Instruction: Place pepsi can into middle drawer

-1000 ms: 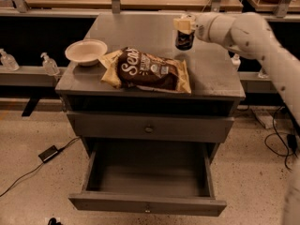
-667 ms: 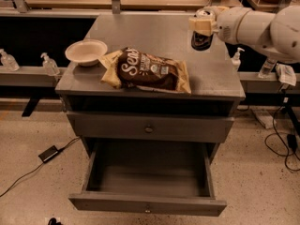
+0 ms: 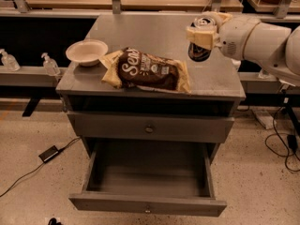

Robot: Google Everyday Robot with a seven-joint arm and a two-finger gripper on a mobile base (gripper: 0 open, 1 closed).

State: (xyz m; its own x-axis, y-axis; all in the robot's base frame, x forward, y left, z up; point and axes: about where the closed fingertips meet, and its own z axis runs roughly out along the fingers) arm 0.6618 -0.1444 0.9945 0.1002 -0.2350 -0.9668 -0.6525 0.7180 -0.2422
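Gripper (image 3: 203, 32): we see it clamped on the pepsi can (image 3: 198, 53), near the desk (image 3: 140, 32) right edge.
Middle drawer (image 3: 146, 204): open.

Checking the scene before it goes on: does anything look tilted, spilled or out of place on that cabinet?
Only the pepsi can: it hangs slightly tilted above the right side of the cabinet top, clamped in the gripper. No spill shows. The chip bag lies flat, the bowl sits upright, and the middle drawer is pulled open.
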